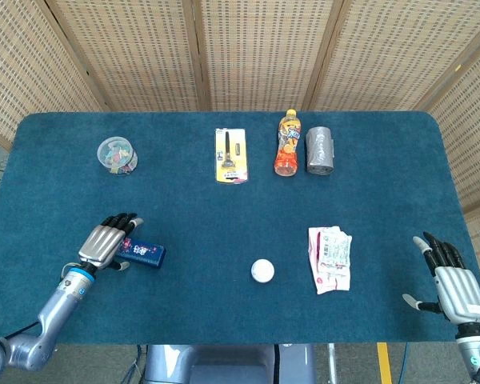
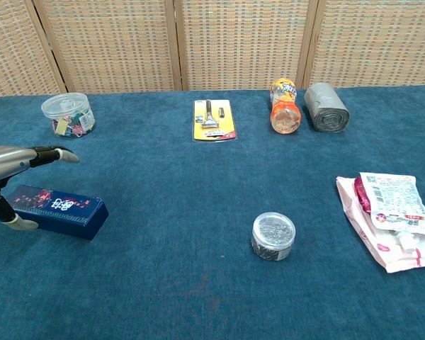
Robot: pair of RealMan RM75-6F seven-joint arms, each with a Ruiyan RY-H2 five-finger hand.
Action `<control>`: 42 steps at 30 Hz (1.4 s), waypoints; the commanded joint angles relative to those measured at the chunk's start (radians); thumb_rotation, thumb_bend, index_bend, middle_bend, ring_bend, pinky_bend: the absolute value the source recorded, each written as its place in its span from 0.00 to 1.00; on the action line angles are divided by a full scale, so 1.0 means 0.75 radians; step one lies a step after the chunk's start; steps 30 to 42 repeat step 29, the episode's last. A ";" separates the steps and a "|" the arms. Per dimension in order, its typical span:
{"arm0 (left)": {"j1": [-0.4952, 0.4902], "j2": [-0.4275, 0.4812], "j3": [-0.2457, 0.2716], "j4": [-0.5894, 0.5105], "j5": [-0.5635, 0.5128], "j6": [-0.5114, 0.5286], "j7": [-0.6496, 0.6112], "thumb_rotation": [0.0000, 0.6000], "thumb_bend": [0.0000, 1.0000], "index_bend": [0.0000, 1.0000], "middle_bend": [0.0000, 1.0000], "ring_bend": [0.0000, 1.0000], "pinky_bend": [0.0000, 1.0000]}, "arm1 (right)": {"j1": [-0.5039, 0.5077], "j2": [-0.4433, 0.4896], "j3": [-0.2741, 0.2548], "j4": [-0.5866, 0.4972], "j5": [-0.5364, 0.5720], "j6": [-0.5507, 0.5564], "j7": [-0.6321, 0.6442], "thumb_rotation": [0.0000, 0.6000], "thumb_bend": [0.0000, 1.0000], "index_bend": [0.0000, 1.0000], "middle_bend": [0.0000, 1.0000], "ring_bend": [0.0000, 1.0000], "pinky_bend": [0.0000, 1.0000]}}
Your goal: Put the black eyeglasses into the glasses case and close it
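Note:
The glasses case [image 1: 145, 254] is a dark blue box with a flower print, lying closed on the blue cloth at the front left; the chest view shows its long side [image 2: 58, 210]. My left hand [image 1: 104, 242] hovers over its left end with fingers stretched out above the lid [image 2: 15, 161]. Its thumb [image 2: 19, 223] lies low beside the case's near left corner. No black eyeglasses show in either view. My right hand [image 1: 452, 286] hovers open above the table's front right edge, holding nothing.
At the back stand a clear tub of clips [image 1: 117, 154], a yellow razor card [image 1: 231, 155], an orange bottle [image 1: 287, 144] and a grey roll [image 1: 320, 150]. A small round tin [image 1: 262, 270] and a white-pink packet [image 1: 330, 258] lie front centre-right.

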State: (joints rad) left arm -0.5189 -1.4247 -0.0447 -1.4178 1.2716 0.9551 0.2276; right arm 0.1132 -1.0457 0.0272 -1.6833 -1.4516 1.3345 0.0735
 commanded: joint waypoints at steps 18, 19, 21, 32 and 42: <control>0.438 0.232 0.001 -0.142 0.080 0.731 -0.117 1.00 0.00 0.00 0.00 0.00 0.00 | -0.018 -0.045 0.018 0.032 -0.036 0.092 -0.053 1.00 0.00 0.00 0.00 0.00 0.00; 0.445 0.249 0.005 -0.155 0.080 0.722 -0.133 1.00 0.00 0.00 0.00 0.00 0.00 | -0.021 -0.052 0.021 0.037 -0.038 0.104 -0.056 1.00 0.00 0.00 0.00 0.00 0.00; 0.449 0.272 0.005 -0.169 0.087 0.714 -0.154 1.00 0.00 0.00 0.00 0.00 0.00 | -0.028 -0.067 0.032 0.049 -0.039 0.133 -0.065 1.00 0.00 0.00 0.00 0.00 0.00; 0.473 0.302 -0.001 -0.185 0.117 0.725 -0.186 1.00 0.00 0.00 0.00 0.00 0.00 | -0.062 -0.153 0.082 0.098 -0.029 0.264 -0.111 1.00 0.00 0.00 0.00 0.00 0.00; 0.473 0.302 -0.001 -0.185 0.117 0.725 -0.186 1.00 0.00 0.00 0.00 0.00 0.00 | -0.062 -0.153 0.082 0.098 -0.029 0.264 -0.111 1.00 0.00 0.00 0.00 0.00 0.00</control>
